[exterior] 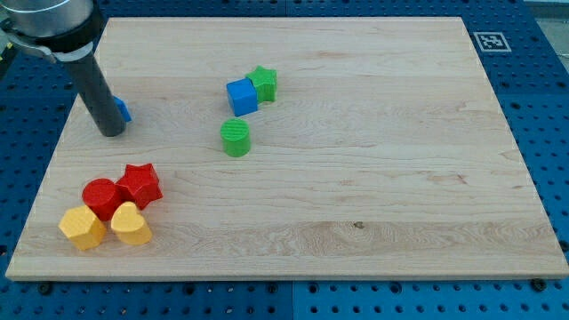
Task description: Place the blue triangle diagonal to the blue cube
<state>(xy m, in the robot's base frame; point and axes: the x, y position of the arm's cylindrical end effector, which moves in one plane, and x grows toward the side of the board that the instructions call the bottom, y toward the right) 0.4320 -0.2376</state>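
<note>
My tip (112,132) rests on the wooden tabletop (356,178), far toward the view's left of the blue cube (241,96), which serves here as the landmark. The rod carries no hand at all, so there is nothing on it to be released or clenched. The blue triangle (123,110) sits well to the left of the blue cube and slightly lower in the view; it is mostly hidden behind the rod, with only a small blue sliver showing at the rod's right edge (its shape cannot really be made out from that sliver). It appears to touch the rod just above my tip.

A green star (263,84) sits against the blue cube's upper right side, touching it. A green cylinder (236,139) stands just below the blue cube, apart from it.

Far below and to the left of the blue cube lies a tight cluster: a red star (140,185), a red cylinder (101,197) touching its left side, a yellow hexagonal block (82,228) lowest and farthest left, and a yellow heart-shaped block (132,224) beside it.
</note>
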